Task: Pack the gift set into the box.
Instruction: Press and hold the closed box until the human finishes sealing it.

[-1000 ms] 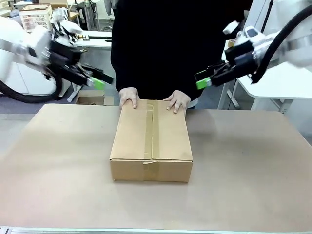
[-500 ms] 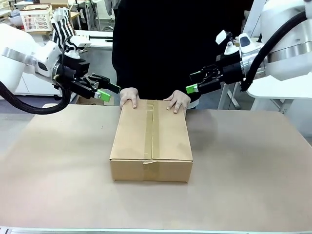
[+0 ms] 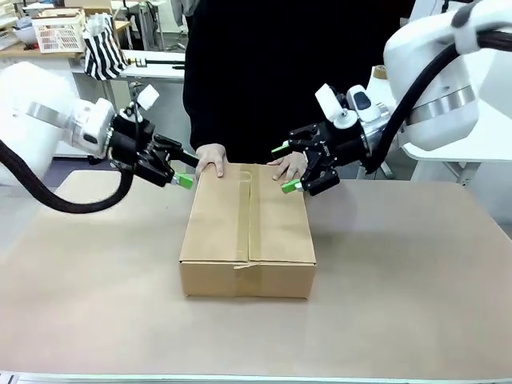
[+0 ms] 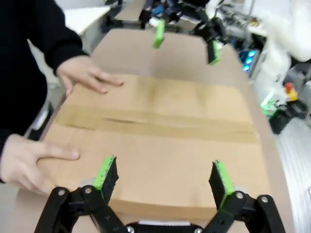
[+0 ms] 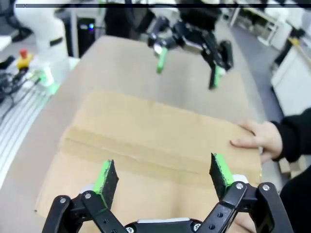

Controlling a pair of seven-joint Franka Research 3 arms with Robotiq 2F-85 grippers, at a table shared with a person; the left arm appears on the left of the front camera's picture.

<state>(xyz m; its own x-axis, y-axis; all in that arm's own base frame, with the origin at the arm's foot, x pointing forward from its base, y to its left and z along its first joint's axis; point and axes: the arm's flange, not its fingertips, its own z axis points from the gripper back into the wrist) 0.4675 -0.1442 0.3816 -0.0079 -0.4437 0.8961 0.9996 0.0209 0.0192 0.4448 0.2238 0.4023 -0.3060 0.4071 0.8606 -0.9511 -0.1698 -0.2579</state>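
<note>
The box (image 3: pixel 248 232) lies shut in the middle of the table, a tape seam running along its top. The gift set is hidden. A person across the table rests a hand (image 3: pixel 212 160) and the other hand (image 3: pixel 290 166) on the box's far edge. My left gripper (image 3: pixel 186 170) hovers open just off the far left corner. My right gripper (image 3: pixel 285 167) is open over the far right corner, close to the person's hand. In the left wrist view my left gripper (image 4: pixel 163 172) frames the box top (image 4: pixel 160 121). In the right wrist view my right gripper (image 5: pixel 163 174) does the same (image 5: pixel 146 141).
The brown table (image 3: pixel 400 280) has free room on both sides of the box and in front. Behind it stand a white desk (image 3: pixel 464 136) at right, a striped bag (image 3: pixel 104 48) and a basket (image 3: pixel 60 32) at back left.
Both arms have swung down and inward from the sides to the box's far corners. The person's hands and the box have stayed put.
</note>
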